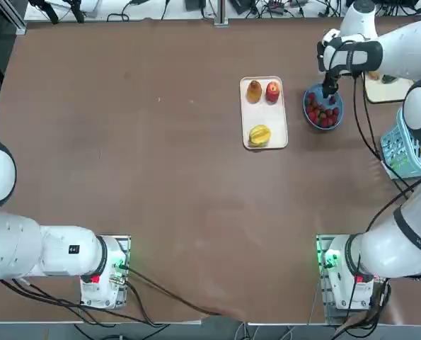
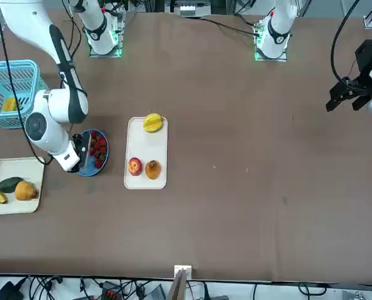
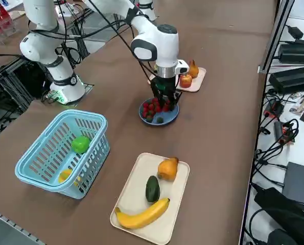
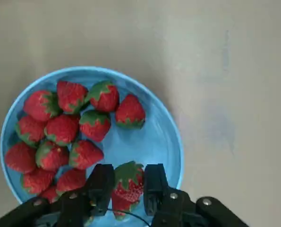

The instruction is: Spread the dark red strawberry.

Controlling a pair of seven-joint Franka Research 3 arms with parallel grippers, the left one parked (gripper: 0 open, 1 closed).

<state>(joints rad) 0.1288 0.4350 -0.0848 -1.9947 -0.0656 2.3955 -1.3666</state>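
No readable text — no label, brand, number or sign — can be made out in any of the four views.
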